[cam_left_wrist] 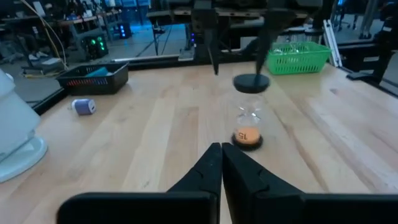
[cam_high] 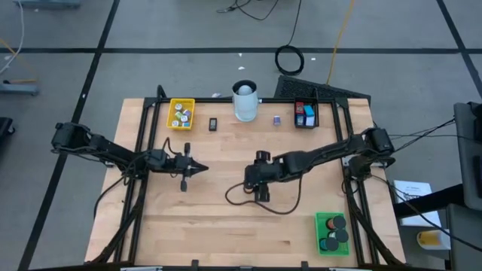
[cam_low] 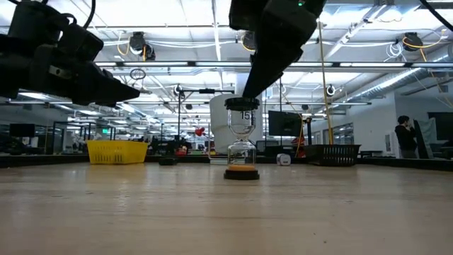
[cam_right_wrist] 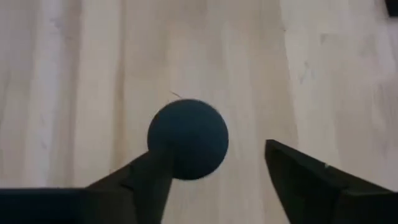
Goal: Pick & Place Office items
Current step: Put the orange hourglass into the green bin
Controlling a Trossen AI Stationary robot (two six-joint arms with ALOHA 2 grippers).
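Tabletop (cam_high: 226, 226): carries everything.
Right gripper (cam_right_wrist: 217, 177): fingers spread, just above the hourglass's black top cap.
Left gripper (cam_left_wrist: 222, 163): fingers pressed together, empty, aimed at the hourglass.
Hourglass (cam_low: 241, 142): upright directly under the right gripper; looks light, glassy, fragile, tippy; best held by a cap.
Views: only the low and left wrist views show its orange sand.
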